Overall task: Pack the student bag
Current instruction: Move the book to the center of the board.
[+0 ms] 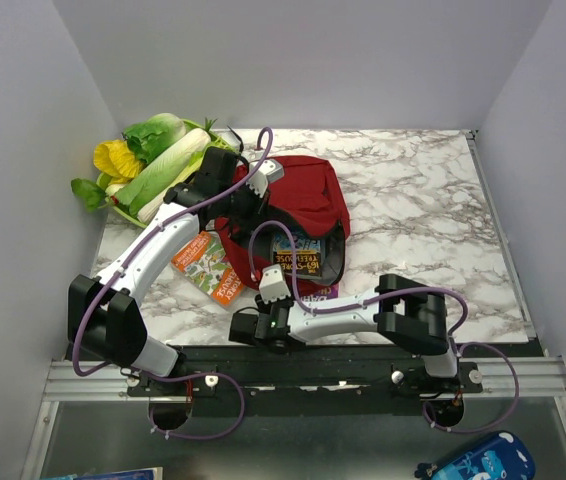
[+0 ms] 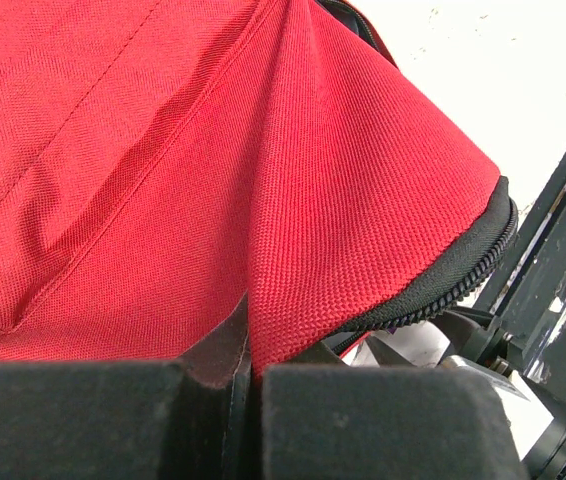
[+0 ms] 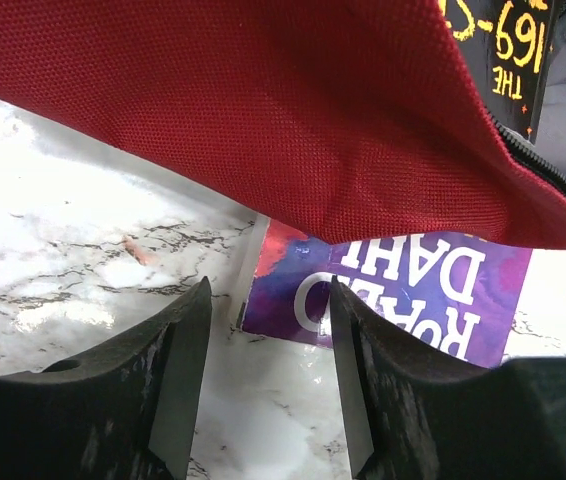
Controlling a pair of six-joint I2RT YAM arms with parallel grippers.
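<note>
At the middle of the marble table (image 1: pixel 433 230) the student bag (image 1: pixel 308 195) is laid flat, its long axis running from the far side towards the arm bases. Its open mouth is turned to the near edge. A black book with yellow lettering (image 1: pixel 298 255) is seen inside the mouth, partly cut off by the rim. The bag's left edge is covered by the left arm.

The left gripper (image 2: pixel 248 370) is closed tight on a fold of the red fabric, beside the black zip (image 2: pixel 443 280). The right gripper (image 3: pixel 268 380) is spread apart and nothing is held. A purple book (image 3: pixel 403 290) is seen beyond its gap, its far part hidden beneath the bag. Whether the book is touched cannot be told.
</note>
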